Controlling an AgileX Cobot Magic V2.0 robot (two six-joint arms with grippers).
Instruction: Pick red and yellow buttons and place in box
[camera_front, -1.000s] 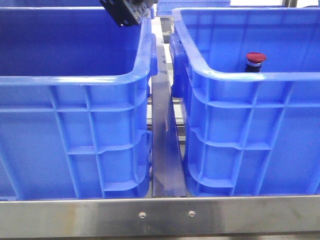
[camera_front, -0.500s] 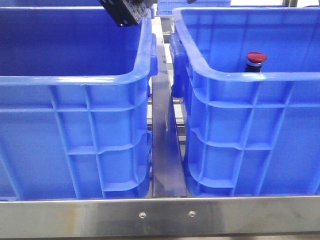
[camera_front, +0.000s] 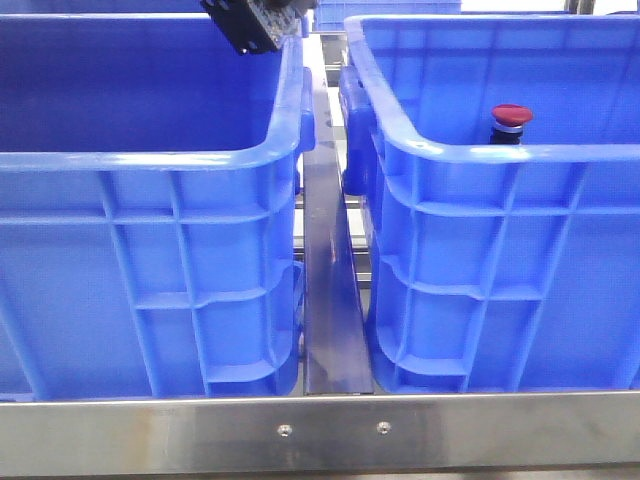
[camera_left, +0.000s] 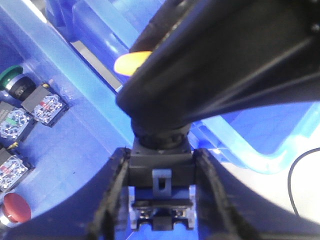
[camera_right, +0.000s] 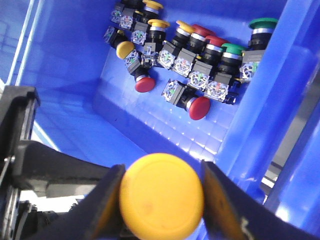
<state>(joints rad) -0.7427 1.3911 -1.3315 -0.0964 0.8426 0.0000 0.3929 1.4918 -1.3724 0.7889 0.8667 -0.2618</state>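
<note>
A yellow button (camera_right: 161, 192) is held from both ends. My right gripper (camera_right: 162, 212) is shut on its yellow cap. My left gripper (camera_left: 161, 200) is shut on its dark body (camera_left: 161, 160), and a sliver of the cap (camera_left: 132, 62) shows past the right gripper's black housing. Both hang above a blue crate's floor (camera_right: 75, 100). A red button (camera_front: 511, 119) stands upright inside the right blue crate (camera_front: 500, 152). More red buttons (camera_right: 144, 85) lie in a pile below. A black gripper part (camera_front: 250, 25) and the held button's grey contact block show in the front view.
The pile (camera_right: 200, 55) holds several yellow, red and green buttons with contact blocks against the crate wall. A green button (camera_left: 11, 76) and a red one (camera_left: 16, 207) lie on the crate floor. The left crate (camera_front: 150, 160) stands beside a steel rail (camera_front: 330, 290).
</note>
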